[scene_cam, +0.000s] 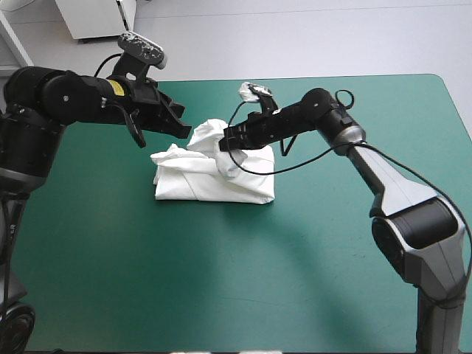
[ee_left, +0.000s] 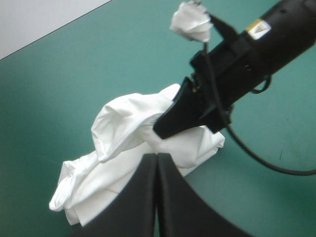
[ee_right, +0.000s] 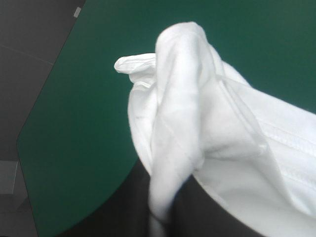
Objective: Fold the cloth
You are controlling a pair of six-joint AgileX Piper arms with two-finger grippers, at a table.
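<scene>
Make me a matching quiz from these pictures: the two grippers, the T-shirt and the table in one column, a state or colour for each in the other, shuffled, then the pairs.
1. left gripper
2. right gripper
3. T-shirt
4. table

A. teal-green
B. jaws shut on a raised fold
C. white, bundled mid-table
D. jaws shut, holding nothing

Pairs: 1-D, 2-B, 3-C, 4-A.

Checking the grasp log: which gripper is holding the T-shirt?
The right gripper: a fold of the T-shirt sits between its fingers; the left gripper is shut, empty.
</scene>
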